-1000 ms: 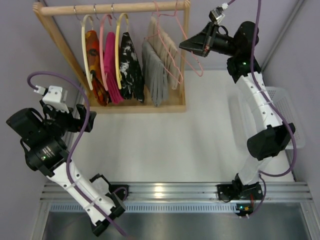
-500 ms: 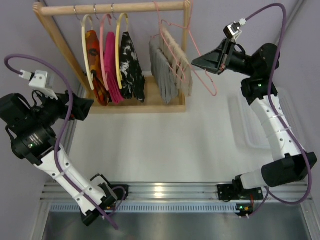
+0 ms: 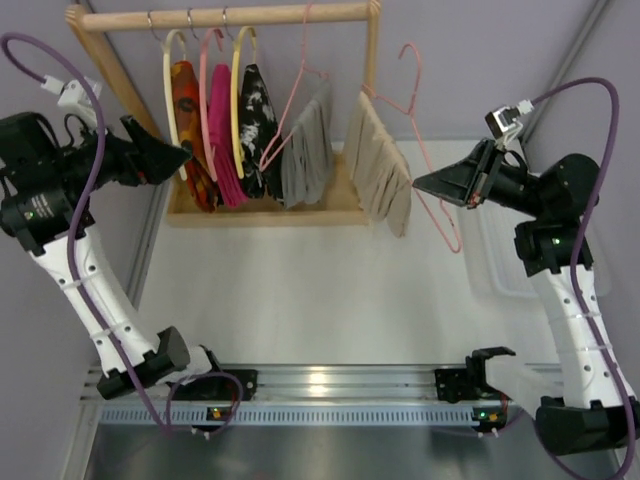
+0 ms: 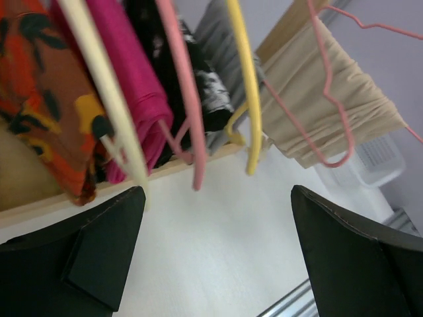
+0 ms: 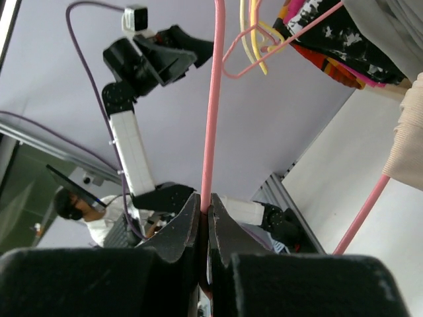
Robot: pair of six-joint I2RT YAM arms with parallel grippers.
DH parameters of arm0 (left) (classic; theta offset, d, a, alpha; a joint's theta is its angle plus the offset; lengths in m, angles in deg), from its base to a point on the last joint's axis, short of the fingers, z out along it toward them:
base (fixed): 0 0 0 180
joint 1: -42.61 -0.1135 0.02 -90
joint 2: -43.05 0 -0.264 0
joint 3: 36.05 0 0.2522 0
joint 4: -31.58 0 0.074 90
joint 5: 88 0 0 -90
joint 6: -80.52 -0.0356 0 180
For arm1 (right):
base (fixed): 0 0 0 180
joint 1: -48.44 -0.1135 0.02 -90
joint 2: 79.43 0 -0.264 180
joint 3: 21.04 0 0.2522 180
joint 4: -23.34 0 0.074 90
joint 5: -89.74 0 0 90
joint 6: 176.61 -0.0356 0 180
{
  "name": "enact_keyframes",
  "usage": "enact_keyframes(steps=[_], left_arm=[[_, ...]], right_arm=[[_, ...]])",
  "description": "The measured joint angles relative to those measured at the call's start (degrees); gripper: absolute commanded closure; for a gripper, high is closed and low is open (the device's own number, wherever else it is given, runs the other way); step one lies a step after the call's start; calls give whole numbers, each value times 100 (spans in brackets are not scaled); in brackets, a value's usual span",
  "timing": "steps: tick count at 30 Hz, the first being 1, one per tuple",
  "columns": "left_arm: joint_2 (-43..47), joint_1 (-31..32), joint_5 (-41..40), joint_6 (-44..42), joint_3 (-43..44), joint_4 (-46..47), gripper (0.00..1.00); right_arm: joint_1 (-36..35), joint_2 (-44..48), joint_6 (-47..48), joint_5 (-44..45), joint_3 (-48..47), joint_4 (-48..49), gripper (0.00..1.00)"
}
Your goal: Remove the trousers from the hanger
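The beige trousers (image 3: 381, 176) hang in pleats over the bar of the thin pink hanger (image 3: 441, 214). Its hook (image 3: 409, 54) is off the rail, to the right of the rack post. My right gripper (image 3: 418, 183) is shut on the hanger's side wire and holds it in the air; the right wrist view shows the pads (image 5: 191, 214) pinching the wire (image 5: 213, 99), with the trousers (image 5: 410, 139) at the edge. My left gripper (image 3: 183, 152) is open and empty beside the rack's hoop hangers. In the left wrist view (image 4: 218, 254) the trousers (image 4: 334, 109) are far off.
The wooden rack (image 3: 225, 16) still bears three hoop hangers with bright cloths (image 3: 215, 120) and a twin pink wire hanger with grey trousers (image 3: 306, 148), tilted left. A clear plastic bin (image 3: 495, 255) sits on the table at the right, under my right arm.
My right gripper drew the hanger with the beige trousers off the rail, right and nearer. The grey trousers swung left. My left arm rose and reached toward the rack.
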Motion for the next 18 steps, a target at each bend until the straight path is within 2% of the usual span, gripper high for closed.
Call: enact_keyframes(steps=[2,7,11,14,18], left_arm=[[-304,758,-332,420,328,155,1],[-874,2192,-997,1327,1091,684,4],[-1215,3381,-1453,1847,1698,1460,11],[-1340,4356,-1794,1934,1858,1912,18],[-1569,5694,-2004,1908,1862,2284,21]], right_arm=[[39,315,260,11,59,-278,100],[205,940,726,26,258,-789,100],[461,1198,1034,55,380,-1303,100],[557,1305,1165,120,457,-1587,100],[715,1401,1257,315,522,-1790,100]])
